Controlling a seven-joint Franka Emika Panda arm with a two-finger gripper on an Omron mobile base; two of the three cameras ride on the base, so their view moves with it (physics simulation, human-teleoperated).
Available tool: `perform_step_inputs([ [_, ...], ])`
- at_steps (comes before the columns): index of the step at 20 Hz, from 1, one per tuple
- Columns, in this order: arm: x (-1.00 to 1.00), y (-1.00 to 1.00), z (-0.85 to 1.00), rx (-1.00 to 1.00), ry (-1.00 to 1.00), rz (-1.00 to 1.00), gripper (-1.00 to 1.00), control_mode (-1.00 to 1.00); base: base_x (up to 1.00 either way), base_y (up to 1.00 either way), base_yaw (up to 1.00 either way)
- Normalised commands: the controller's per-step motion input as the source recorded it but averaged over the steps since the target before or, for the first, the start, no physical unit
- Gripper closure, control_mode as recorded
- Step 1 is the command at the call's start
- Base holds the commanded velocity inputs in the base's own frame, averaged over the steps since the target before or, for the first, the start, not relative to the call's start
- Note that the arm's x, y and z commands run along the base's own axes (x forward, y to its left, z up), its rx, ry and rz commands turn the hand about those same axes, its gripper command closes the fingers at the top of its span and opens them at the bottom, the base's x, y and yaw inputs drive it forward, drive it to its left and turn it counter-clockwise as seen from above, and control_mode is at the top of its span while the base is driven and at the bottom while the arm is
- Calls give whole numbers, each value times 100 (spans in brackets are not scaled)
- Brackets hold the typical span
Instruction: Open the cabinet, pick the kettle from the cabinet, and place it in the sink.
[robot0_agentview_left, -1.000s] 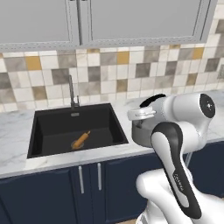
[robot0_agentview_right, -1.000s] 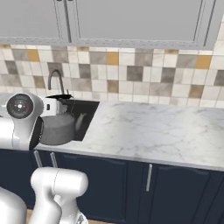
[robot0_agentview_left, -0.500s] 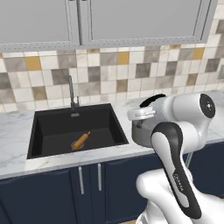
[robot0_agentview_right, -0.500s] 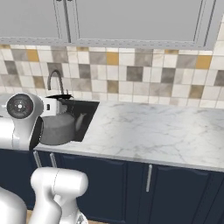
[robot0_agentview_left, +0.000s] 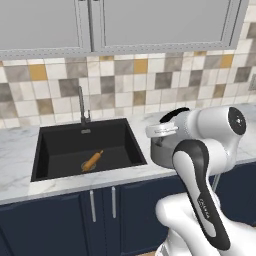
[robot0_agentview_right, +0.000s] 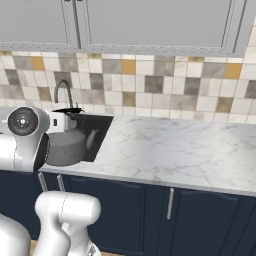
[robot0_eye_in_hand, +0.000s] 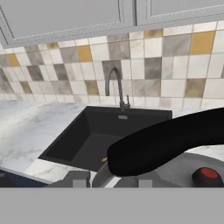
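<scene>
The grey kettle (robot0_agentview_left: 161, 151) hangs in front of the marble counter, short of the black sink (robot0_agentview_left: 65, 145). My gripper (robot0_agentview_left: 162, 130) is shut on its black arched handle (robot0_agentview_left: 173, 114). From the right base view the kettle (robot0_agentview_right: 65, 147) hangs at the sink's (robot0_agentview_right: 100, 131) near-right corner, under the gripper (robot0_agentview_right: 59, 121). In the hand view the black handle (robot0_eye_in_hand: 175, 140) crosses just above my gripper (robot0_eye_in_hand: 109, 177), and the lid's red knob (robot0_eye_in_hand: 206, 173) shows at lower right, with the sink (robot0_eye_in_hand: 100, 131) beyond. Cabinets are in view.
A wooden rolling pin (robot0_agentview_left: 92, 160) lies on the sink floor. The thin faucet (robot0_agentview_left: 81, 105) stands at the basin's back edge. Pale grey wall cabinets (robot0_agentview_left: 125, 25) hang overhead. Marble counter (robot0_agentview_right: 175, 145) stretches right of the sink, over navy base doors (robot0_agentview_left: 102, 202).
</scene>
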Motion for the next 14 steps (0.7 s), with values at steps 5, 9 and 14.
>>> perform_step_inputs([
  [5,0,0,0,0,0,0,100,-100,0,0,0],
  [9,0,0,0,0,0,0,100,-100,0,0,0],
  [14,0,0,0,0,0,0,100,-100,0,0,0],
])
